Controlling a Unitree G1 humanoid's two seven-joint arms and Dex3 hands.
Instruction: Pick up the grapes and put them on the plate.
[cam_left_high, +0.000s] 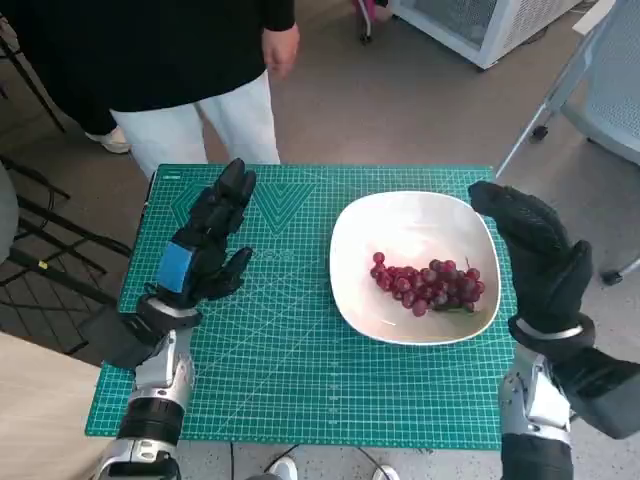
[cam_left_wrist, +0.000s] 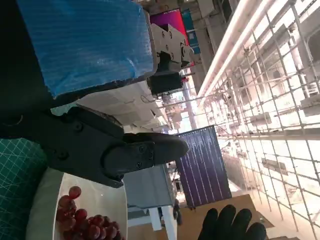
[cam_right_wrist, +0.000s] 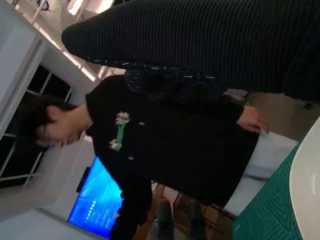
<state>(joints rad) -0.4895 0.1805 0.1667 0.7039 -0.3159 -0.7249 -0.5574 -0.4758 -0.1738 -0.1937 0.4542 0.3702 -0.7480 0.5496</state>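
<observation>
From your head camera you look steeply down on a small table covered by a green cutting mat (cam_left_high: 270, 370). A white plate (cam_left_high: 400, 225) sits on the mat's right half, and the bunch of red grapes (cam_left_high: 430, 285) already lies inside it, toward the side nearest your right arm. Your left hand (cam_left_high: 205, 245), black with blue tape across its back, is raised above the mat well to the left of the plate, fingers extended and apart, holding nothing. Your right hand (cam_left_high: 535, 250), in its black knitted glove, is lifted just beside the plate's right rim, fingers stretched out and empty. A person (cam_left_high: 170, 60) in a black top and white trousers stands at the far edge of the table. The left wrist camera adds what the head view cannot: close up, the taped back of the left hand (cam_left_wrist: 90, 45) and one black finger (cam_left_wrist: 145, 150) pointing out free, with part of the plate (cam_left_wrist: 100, 197) and the grapes (cam_left_wrist: 80, 222) beyond it, and the gloved fingertips of the right hand (cam_left_wrist: 230, 225) in the distance. The right wrist camera shows the glove (cam_right_wrist: 200, 40) as a dark band, the person (cam_right_wrist: 180, 135) side-on, a blue screen (cam_right_wrist: 97, 200) behind them, and only a sliver of mat (cam_right_wrist: 270, 210) and plate rim (cam_right_wrist: 305, 180); no grapes appear there.
</observation>
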